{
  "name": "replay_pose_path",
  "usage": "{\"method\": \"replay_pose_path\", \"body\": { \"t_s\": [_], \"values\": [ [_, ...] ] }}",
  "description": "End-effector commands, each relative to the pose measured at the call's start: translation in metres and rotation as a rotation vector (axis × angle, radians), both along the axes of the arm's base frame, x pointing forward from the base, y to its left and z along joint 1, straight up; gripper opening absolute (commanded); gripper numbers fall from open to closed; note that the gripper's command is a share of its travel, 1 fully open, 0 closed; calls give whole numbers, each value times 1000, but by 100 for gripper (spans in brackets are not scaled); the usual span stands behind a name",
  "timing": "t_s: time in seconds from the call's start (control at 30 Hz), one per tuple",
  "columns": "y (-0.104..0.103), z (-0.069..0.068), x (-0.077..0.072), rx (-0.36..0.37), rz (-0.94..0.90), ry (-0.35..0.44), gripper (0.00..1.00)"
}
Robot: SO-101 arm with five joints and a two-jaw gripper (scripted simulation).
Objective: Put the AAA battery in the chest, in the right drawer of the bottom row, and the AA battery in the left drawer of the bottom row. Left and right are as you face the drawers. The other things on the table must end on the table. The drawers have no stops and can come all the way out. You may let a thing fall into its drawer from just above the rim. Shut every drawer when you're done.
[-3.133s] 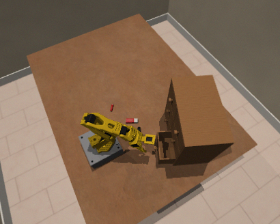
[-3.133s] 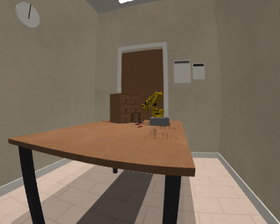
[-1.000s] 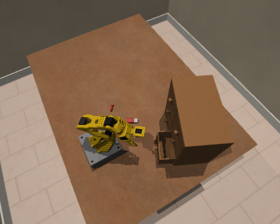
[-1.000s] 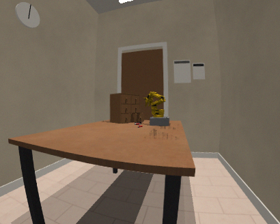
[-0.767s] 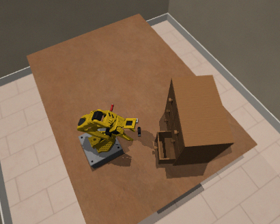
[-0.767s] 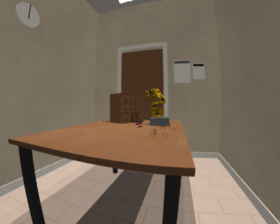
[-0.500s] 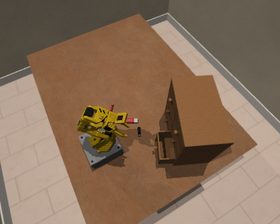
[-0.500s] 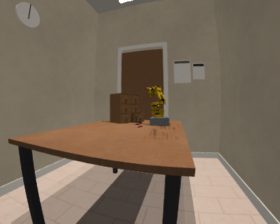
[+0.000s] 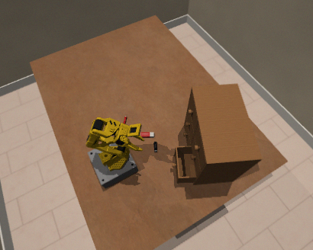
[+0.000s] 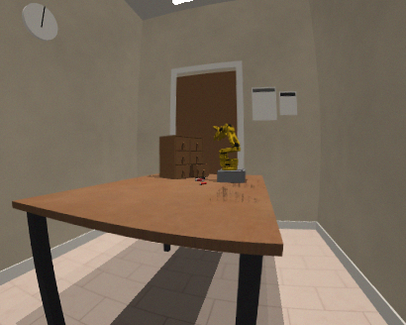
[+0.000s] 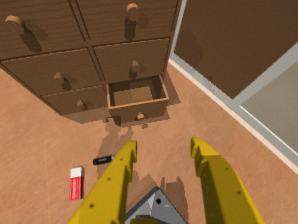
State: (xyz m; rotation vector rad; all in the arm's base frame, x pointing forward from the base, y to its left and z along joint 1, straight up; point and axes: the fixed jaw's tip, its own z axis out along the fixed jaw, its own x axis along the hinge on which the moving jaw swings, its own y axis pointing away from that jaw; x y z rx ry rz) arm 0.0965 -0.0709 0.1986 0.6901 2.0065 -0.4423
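Note:
A small black battery [image 9: 156,146] lies on the table between my arm and the chest; it also shows in the wrist view [image 11: 102,160], just left of my left finger. A thin red stick-shaped thing [image 9: 125,119] lies behind my arm; I cannot tell if it is the other battery. The wooden chest [image 9: 219,129] has its bottom-right drawer [image 11: 137,97] pulled out, and it looks empty. The bottom-left drawer [image 11: 75,100] is shut. My gripper [image 11: 162,150] hangs above the table in front of the open drawer, fingers apart with nothing between them.
A red and white eraser [image 11: 75,183] lies left of the black battery; it also shows in the overhead view [image 9: 147,134]. The upper drawers of the chest are shut. The arm's grey base [image 9: 112,168] stands near the table's front-left. The table edge runs right of the chest.

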Motion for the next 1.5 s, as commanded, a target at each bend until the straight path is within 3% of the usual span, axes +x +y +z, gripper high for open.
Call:
{"method": "replay_pose_path", "body": {
  "t_s": [0.0,0.33,0.4,0.7,1.07,1.47],
  "values": [
    [12,1,7,3,115,-1,19],
    [48,1,21,4,442,0,19],
    [48,1,21,4,442,0,19],
    [83,1,22,4,737,0,19],
    [117,1,13,4,1032,1,19],
    [156,1,-13,4,1425,2,19]
  ]
}}
